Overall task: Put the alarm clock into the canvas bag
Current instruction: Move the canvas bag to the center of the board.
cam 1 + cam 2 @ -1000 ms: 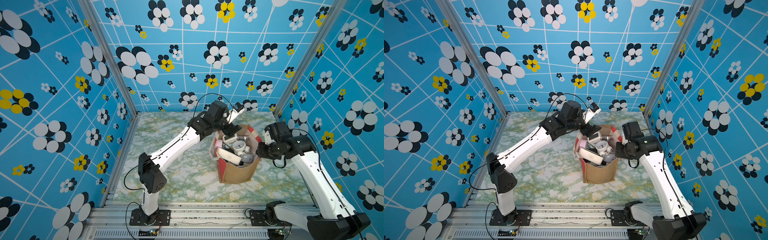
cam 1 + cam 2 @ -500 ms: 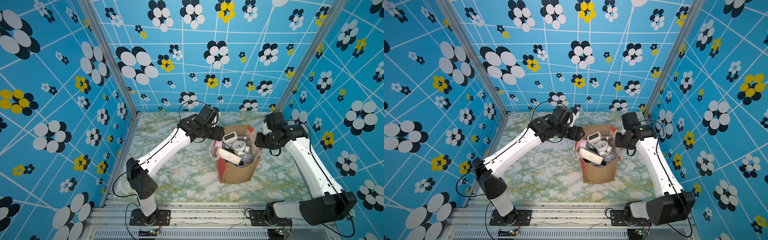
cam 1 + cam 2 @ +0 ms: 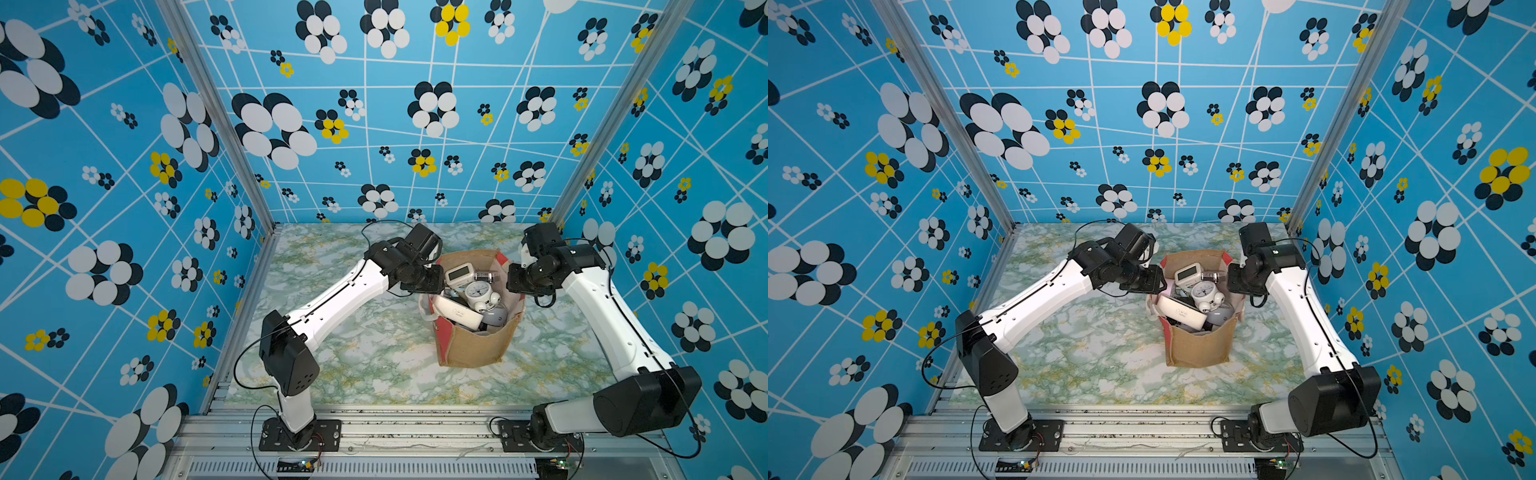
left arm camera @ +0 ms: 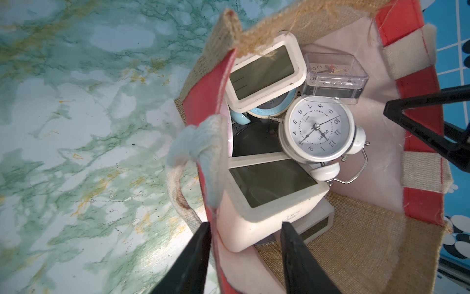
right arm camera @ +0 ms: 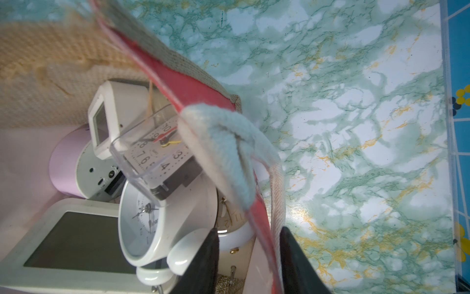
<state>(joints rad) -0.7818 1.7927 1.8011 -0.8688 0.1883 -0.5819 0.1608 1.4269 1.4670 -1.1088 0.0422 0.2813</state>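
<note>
Right of the middle of the green-marbled table [image 3: 365,357] the canvas bag [image 3: 473,345] stands upright with its mouth open. In both top views you see the left arm [image 3: 345,291] and right arm [image 3: 598,303] reaching to opposite sides of it, but their wrists hide the fingers. Your left wrist view fills that in: the left gripper [image 4: 245,225] has its jaws apart astride one red side panel, one finger outside the bag and one inside, not clamped on the cloth. Your right wrist view shows the right gripper [image 5: 250,229] parted the same way across the opposite red panel, with the white rope handle [image 5: 277,203] against its outer finger. The alarm clock [image 4: 316,129], white with twin bells, lies inside the bag on top of the pile, face toward the opening. Beside it you have a small digital clock [image 4: 264,73], a large digital clock [image 4: 272,188], a clear-cased clock [image 4: 333,73] and a pale blue clock [image 4: 264,108]. A lilac round clock [image 5: 66,163] shows in the right wrist view and only as a thin edge in the left one.
</note>
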